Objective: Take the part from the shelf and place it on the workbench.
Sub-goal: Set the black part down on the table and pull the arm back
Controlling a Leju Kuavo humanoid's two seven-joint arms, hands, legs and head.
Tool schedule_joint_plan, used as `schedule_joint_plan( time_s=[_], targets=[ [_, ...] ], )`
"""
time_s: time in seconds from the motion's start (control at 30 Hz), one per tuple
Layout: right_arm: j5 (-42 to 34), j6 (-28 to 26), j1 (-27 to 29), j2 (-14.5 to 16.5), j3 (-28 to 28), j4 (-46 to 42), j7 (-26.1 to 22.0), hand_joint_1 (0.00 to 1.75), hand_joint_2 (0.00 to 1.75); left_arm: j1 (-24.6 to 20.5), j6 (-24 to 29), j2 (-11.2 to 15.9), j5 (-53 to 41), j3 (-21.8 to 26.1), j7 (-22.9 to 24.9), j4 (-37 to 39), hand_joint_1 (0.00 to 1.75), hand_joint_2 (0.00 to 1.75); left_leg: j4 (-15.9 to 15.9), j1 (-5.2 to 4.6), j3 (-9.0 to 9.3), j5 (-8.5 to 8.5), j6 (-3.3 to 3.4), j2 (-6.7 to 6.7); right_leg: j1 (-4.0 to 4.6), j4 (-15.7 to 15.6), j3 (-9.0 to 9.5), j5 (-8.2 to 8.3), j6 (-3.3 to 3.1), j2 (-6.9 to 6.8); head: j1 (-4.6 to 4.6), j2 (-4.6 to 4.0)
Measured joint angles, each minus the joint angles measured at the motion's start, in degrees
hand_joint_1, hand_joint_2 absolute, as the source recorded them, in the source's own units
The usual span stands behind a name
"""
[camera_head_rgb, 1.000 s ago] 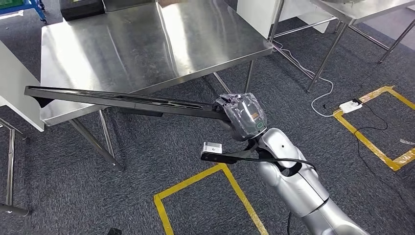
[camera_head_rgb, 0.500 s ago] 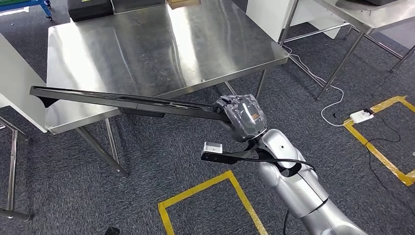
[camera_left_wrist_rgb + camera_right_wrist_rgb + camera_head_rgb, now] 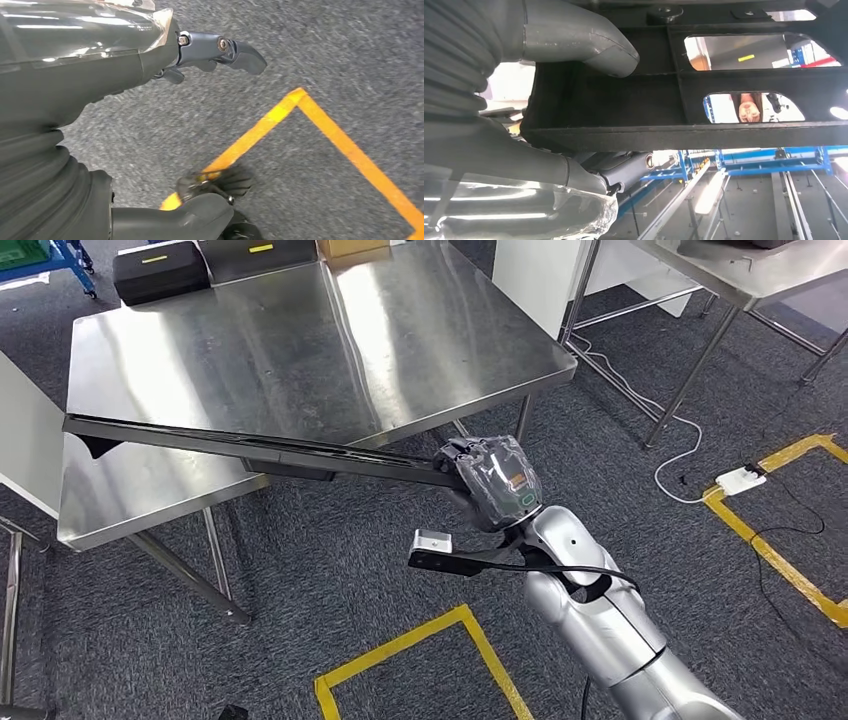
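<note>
My right hand (image 3: 495, 480) grips one end of a long black part (image 3: 250, 445), holding it roughly level. The part's far end reaches out over the front left portion of the steel workbench (image 3: 300, 330), above its surface. In the right wrist view the part (image 3: 634, 100) is a black frame with cut-out openings, and the hand (image 3: 474, 75) wraps it with the thumb (image 3: 574, 35) on one side. My left hand (image 3: 75, 100) hangs over grey carpet, fingers (image 3: 220, 50) apart and holding nothing.
Two black cases (image 3: 160, 270) lie at the workbench's back edge. A white panel (image 3: 25, 440) stands at its left. Another steel table (image 3: 760, 270) is at the right, with a white power strip (image 3: 742, 478) and cable on the floor. Yellow tape (image 3: 400, 650) marks the carpet.
The camera has moved, so the workbench sits differently in the picture and the black cases show more. My right hand and the part keep their place in the picture.
</note>
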Motion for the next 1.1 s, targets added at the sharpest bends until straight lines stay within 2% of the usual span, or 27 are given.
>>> schedule_joint_plan(
  time_s=[0.03,0.07,0.1,0.17,0.2,0.23,0.3,0.33,0.37,0.4,0.47,0.5,0.53,0.57,0.6,0.63,0.7,0.73,0.83,0.87,0.9,0.93,0.97,1.0,1.03,1.07,1.1],
  targets=[
    [-0.2,0.0,0.0,0.2,-0.2,0.1,0.0,1.66,1.75,0.0,0.0,0.1,0.1,0.0,0.0,0.1,0.0,1.75,-2.1,-0.3,0.69,1.25,0.62,-0.01,0.01,-0.1,0.32,-0.35,0.26,0.07,0.01,0.0],
    [-0.3,0.1,0.1,0.4,-0.4,0.2,-0.1,1.66,1.75,0.0,0.1,0.1,0.1,0.0,0.0,0.1,0.0,1.75,-3.1,-0.59,1.07,1.63,1.22,-0.03,0.07,0.1,0.56,-0.44,0.63,0.14,0.03,0.0],
    [-0.4,0.1,0.1,0.5,-0.6,0.3,-0.1,1.66,1.75,0.0,0.2,0.2,0.2,0.0,0.0,0.2,0.0,1.75,-3.3,-0.78,1.46,1.2,1.74,-0.04,0.17,0.2,0.85,-0.4,1.09,0.21,0.05,0.0],
    [-0.4,0.2,0.2,0.7,-1.0,0.4,-0.2,1.66,1.75,0.0,0.4,0.1,0.3,0.0,0.0,0.2,0.0,1.75,-4.2,-0.63,3.07,1.43,2.61,-0.05,0.27,1.6,0.79,-0.68,1.79,0.1,0.03,0.0],
    [-0.5,0.2,0.2,0.8,-1.2,0.4,-0.2,1.66,1.75,-0.1,0.4,0.1,0.3,0.0,-0.1,0.2,0.0,1.75,-4.4,-0.49,3.87,1.31,2.9,-0.02,0.24,3.1,0.08,-1.25,1.92,0.01,0.11,0.0],
    [-0.6,0.3,0.1,0.8,-1.3,0.5,-0.2,1.66,1.75,-0.1,0.4,0.1,0.3,0.0,-0.1,0.2,0.0,1.75,-4.6,-0.35,4.48,1.2,2.99,-0.03,0.14,5.8,-1.39,-2.23,1.87,-0.08,0.16,0.0],
    [-0.8,0.6,0.0,0.8,-1.4,0.7,-0.4,1.66,1.75,-0.2,0.5,0.0,0.3,0.0,-0.1,0.2,0.0,1.75,-4.5,-0.37,4.87,0.61,3.01,-0.08,-0.2,12.8,-5.85,-4.62,1.76,-0.15,0.26,0.0],
    [-0.8,0.8,0.2,0.8,-1.5,0.9,-0.4,1.66,1.75,-0.2,0.5,0.0,0.3,0.0,-0.1,0.2,0.0,1.75,-4.5,-0.38,5.03,0.3,2.89,-0.13,-0.36,15.3,-7.87,-5.4,1.92,-0.15,0.25,0.0],
    [-0.8,0.9,0.4,0.8,-1.6,1.1,-0.5,1.66,1.75,-0.2,0.5,0.0,0.3,0.0,-0.1,0.2,0.0,1.75,-4.4,-0.37,5.27,-0.03,2.76,-0.2,-0.53,16.0,-9.06,-5.31,2.34,-0.17,0.26,0.0],
    [-0.8,0.9,0.5,0.8,-1.7,1.3,-0.5,1.66,1.75,-0.1,0.5,-0.1,0.3,0.0,-0.1,0.2,0.0,1.75,-4.3,-0.32,5.61,-0.4,2.56,-0.26,-0.7,14.6,-9.1,-4.11,2.97,-0.21,0.27,0.0],
    [-0.8,1.0,0.7,0.8,-1.9,1.5,-0.6,1.66,1.75,-0.1,0.5,-0.2,0.2,0.0,-0.1,0.2,0.0,1.75,-4.1,-0.13,6.52,-1.35,1.99,-0.35,-1.12,7.0,-6.68,0.38,4.45,-0.45,0.27,0.0],
    [-0.9,1.0,0.7,0.8,-2.0,1.6,-0.7,1.66,1.75,-0.2,0.5,-0.2,0.2,0.0,-0.1,0.2,0.0,1.75,-4.0,-0.08,6.87,-1.79,1.65,-0.34,-1.1,3.4,-5.53,1.81,4.57,-0.58,0.28,0.0],
    [-0.9,1.0,0.6,0.8,-2.1,1.6,-0.8,1.66,1.75,-0.2,0.5,-0.2,0.2,0.0,-0.1,0.2,0.0,1.75,-3.9,-0.07,6.98,-2.15,1.31,-0.3,-0.95,1.1,-4.59,2.74,4.16,-0.68,0.31,0.0],
    [-0.9,1.0,0.7,0.9,-2.1,1.7,-0.8,1.66,1.75,-0.2,0.5,-0.1,0.2,0.0,-0.1,0.2,0.0,1.75,-3.8,-0.13,7.0,-2.38,1.04,-0.23,-0.82,0.3,-4.27,2.84,3.39,-0.72,0.19,0.0],
    [-0.9,1.0,0.7,0.9,-2.2,1.7,-0.9,1.66,1.75,-0.2,0.5,-0.1,0.2,0.0,-0.1,0.2,0.0,1.75,-3.7,-0.17,6.99,-2.48,0.84,-0.18,-0.66,0.2,-4.21,2.67,2.6,-0.66,0.14,0.0],
    [-0.8,1.0,0.7,1.0,-2.2,1.7,-0.9,1.66,1.75,-0.2,0.6,-0.1,0.2,0.0,-0.1,0.2,0.0,1.75,-3.5,-0.18,6.9,-2.67,0.67,-0.14,-0.78,0.2,-3.86,2.87,2.08,-0.59,0.03,0.0],
    [-0.7,1.0,0.7,1.0,-2.3,1.8,-0.9,1.66,1.75,-0.2,0.6,-0.2,0.2,0.0,-0.2,0.2,0.0,1.75,-1.0,-0.07,5.82,-3.26,0.28,0.02,-1.07,0.0,-3.24,2.64,1.49,-0.49,-0.09,0.0],
    [-0.7,1.0,0.6,1.0,-2.4,1.8,-0.9,1.66,1.75,-0.3,0.6,-0.2,0.2,0.0,-0.2,0.2,0.0,1.75,1.6,0.0,4.4,-4.06,0.02,0.08,-1.17,-0.1,-2.81,2.43,1.18,-0.46,-0.12,0.0],
    [-0.8,1.0,0.5,1.1,-2.4,1.9,-1.0,1.66,1.75,-0.2,0.7,-0.2,0.2,-0.1,-0.2,0.2,0.0,1.75,12.2,0.14,-2.2,-7.73,-0.68,0.13,-1.0,-0.1,-1.84,1.62,0.2,-0.44,-0.14,0.0],
    [-0.8,1.0,0.5,1.1,-2.4,2.0,-1.0,1.66,1.75,-0.1,0.7,-0.2,0.2,-0.1,-0.2,0.3,0.0,1.75,13.8,0.17,-3.87,-7.86,-0.77,0.14,-0.95,-0.1,-1.48,1.33,0.03,-0.4,-0.14,0.0],
    [-0.8,1.0,0.6,1.1,-2.4,2.0,-1.0,1.66,1.75,0.0,0.6,-0.2,0.2,-0.1,-0.2,0.3,0.0,1.75,13.3,0.19,-4.56,-6.72,-0.77,0.14,-0.91,-0.1,-1.09,1.04,-0.06,-0.35,-0.14,0.0],
    [-0.9,1.0,0.6,1.1,-2.4,2.1,-1.0,1.66,1.75,0.0,0.6,-0.2,0.2,-0.1,-0.2,0.3,0.0,1.75,10.7,0.19,-4.17,-4.35,-0.64,0.14,-0.87,-0.1,-0.62,0.72,-0.03,-0.3,-0.14,0.0],
    [-1.1,1.0,0.6,1.2,-2.5,2.1,-1.0,1.66,1.75,0.0,0.6,-0.2,0.2,-0.1,-0.2,0.3,0.0,1.75,6.7,0.17,-2.95,-1.36,-0.39,0.15,-0.83,-0.2,-0.12,0.38,0.05,-0.25,-0.14,0.0],
    [-1.4,1.0,0.6,1.2,-2.5,2.2,-1.1,1.66,1.75,0.0,0.6,-0.1,0.2,-0.1,-0.2,0.3,0.0,1.75,2.8,0.04,-1.55,0.93,-0.01,0.14,-0.73,-0.2,0.34,0.05,0.19,-0.21,-0.11,0.0],
    [-1.9,1.1,0.4,1.2,-2.6,2.3,-1.1,1.66,1.75,0.0,0.7,-0.1,0.2,-0.1,-0.2,0.3,0.0,1.75,-0.4,-0.14,-0.34,1.95,0.4,0.12,-0.6,-0.2,0.58,-0.27,0.42,-0.14,-0.13,0.0],
    [-2.6,1.4,0.2,1.2,-2.7,2.5,-1.2,1.66,1.75,0.0,0.7,0.0,0.2,-0.1,-0.2,0.3,0.0,1.75,-2.2,-0.31,0.5,2.2,0.74,0.08,-0.46,-0.2,0.65,-0.56,0.68,-0.09,-0.11,0.0],
    [-3.2,1.8,-0.1,1.3,-2.9,2.7,-1.5,1.66,1.75,0.0,0.7,0.0,0.2,-0.1,-0.2,0.4,0.0,1.75,-2.9,-0.48,0.87,1.77,0.98,0.05,-0.34,-0.2,0.62,-0.79,0.97,-0.04,-0.09,0.0]
  ],
)
